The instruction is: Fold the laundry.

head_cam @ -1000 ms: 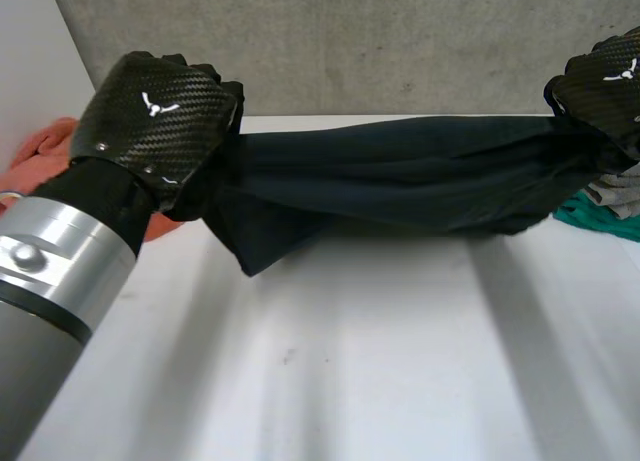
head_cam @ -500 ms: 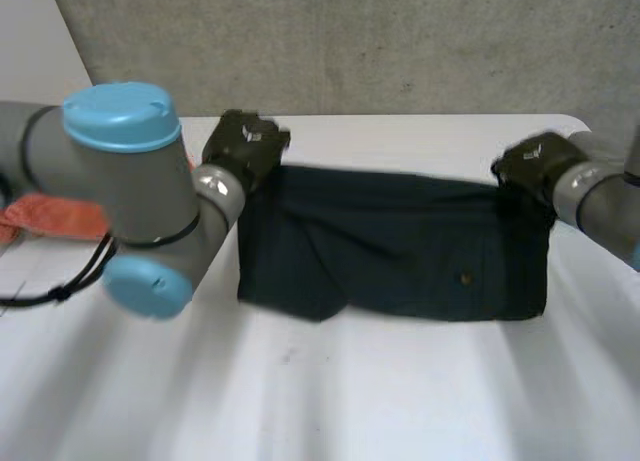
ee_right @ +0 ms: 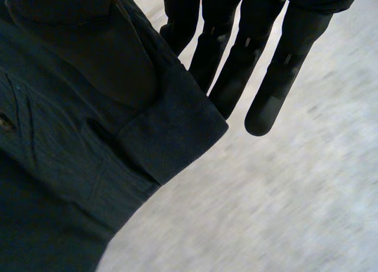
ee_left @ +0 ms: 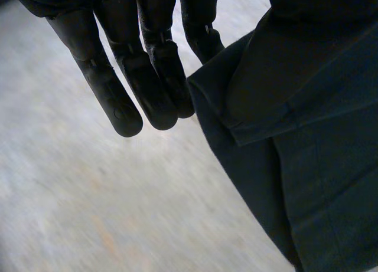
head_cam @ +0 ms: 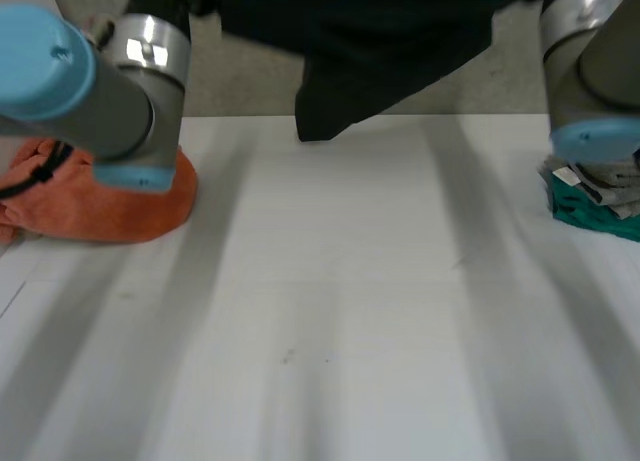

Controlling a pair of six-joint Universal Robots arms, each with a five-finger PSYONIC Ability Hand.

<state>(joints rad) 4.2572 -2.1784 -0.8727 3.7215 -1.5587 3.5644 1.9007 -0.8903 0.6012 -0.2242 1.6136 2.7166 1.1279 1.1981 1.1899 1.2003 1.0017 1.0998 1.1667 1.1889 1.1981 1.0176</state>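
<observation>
**Dark garment hangs in the air between both hands**

The near part of the white tabletop (head_cam: 330, 311) is bare. Further back, an orange cloth (head_cam: 100, 206) lies in a heap on the left side, partly under the left arm (head_cam: 100, 81). On the right side lies a green cloth (head_cam: 590, 216) with a pale folded piece (head_cam: 600, 181) on top of it, just beside the right arm (head_cam: 590, 61).

Behind these, over the far edge of the tabletop, a dark garment (head_cam: 380, 51) hangs in the air between the two arms. Its lowest corner comes down to about the line of the far edge. I cannot tell whether it touches the tabletop. A grey wall (head_cam: 250, 81) stands behind it.

In the left wrist view, the left hand (ee_left: 139, 65) points upward with its fingers straight and close together. The garment hangs just beside them from the thumb side of the palm, and its folded hem touches the nearest finger. So the hand is clamped on the cloth up near the palm, where the grip itself is covered.

The right wrist view shows the same on the other end. The right hand (ee_right: 282, 77) has straight fingers held together, and a cuffed edge of the garment hangs against them, caught at the thumb side.
</observation>
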